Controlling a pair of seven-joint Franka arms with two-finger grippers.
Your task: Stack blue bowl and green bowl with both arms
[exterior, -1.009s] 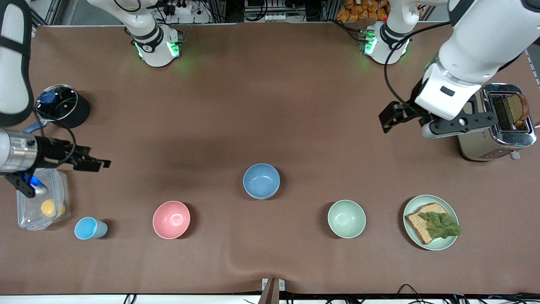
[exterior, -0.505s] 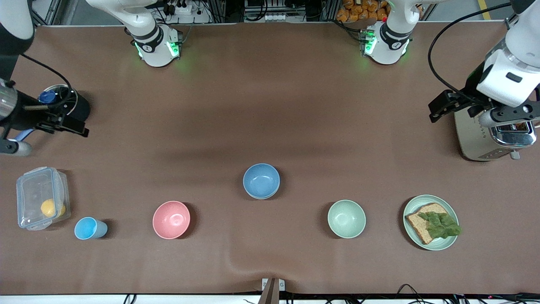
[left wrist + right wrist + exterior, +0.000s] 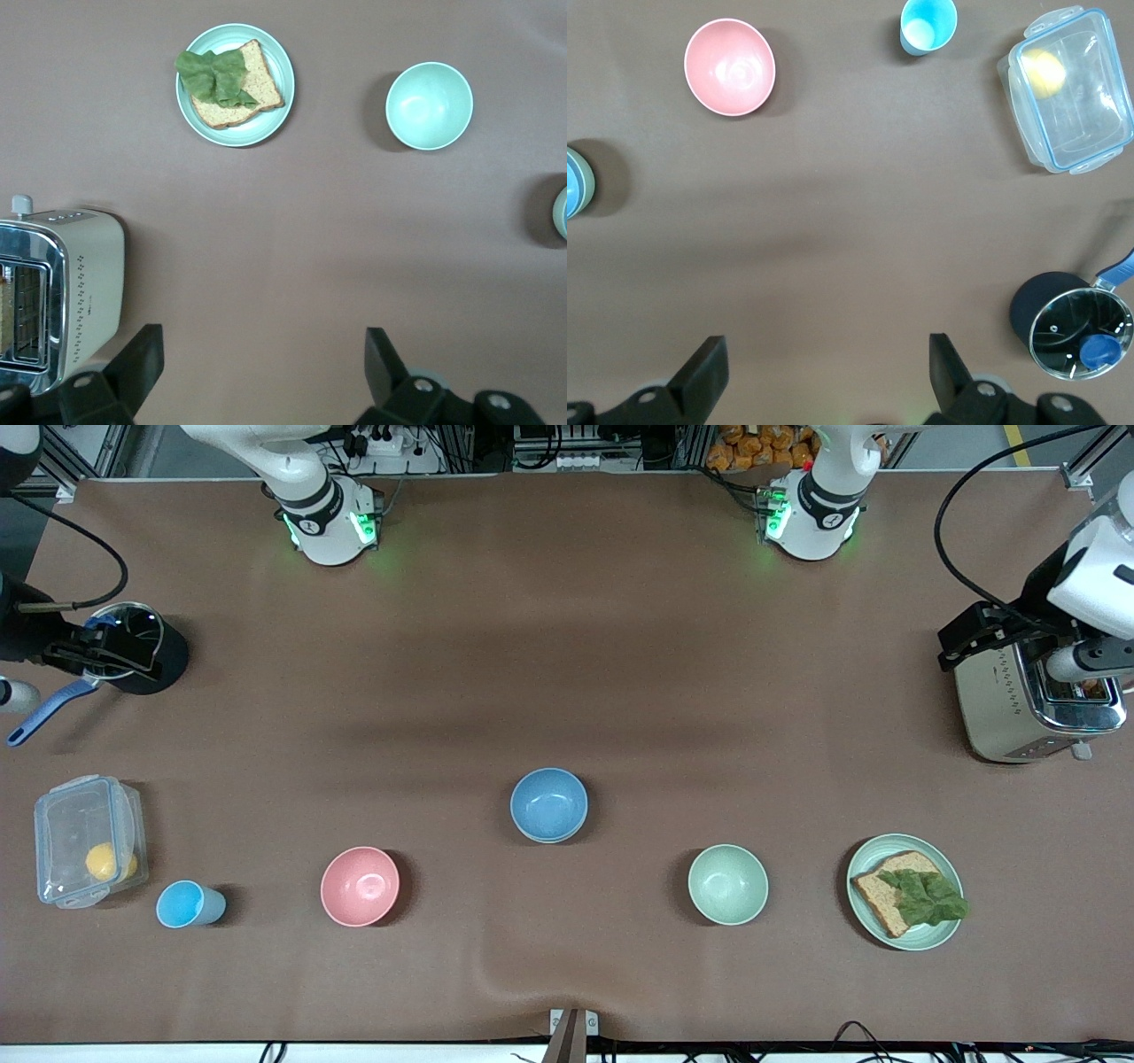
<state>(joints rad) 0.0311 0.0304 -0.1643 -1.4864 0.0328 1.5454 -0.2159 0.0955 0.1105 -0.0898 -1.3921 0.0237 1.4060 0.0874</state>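
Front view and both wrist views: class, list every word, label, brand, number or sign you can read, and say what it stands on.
No text can be read in any view.
Cream and chrome toaster: rows of small dark marks on its side, too small to read.
Plastic bowls, light-blue cup, clear lidded box, black pot and brown table mat: no writing.

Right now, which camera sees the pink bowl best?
The right wrist view: the pink bowl shows whole, large, its inside open to the camera. The front view shows it whole too, but smaller. The left wrist view does not show it.
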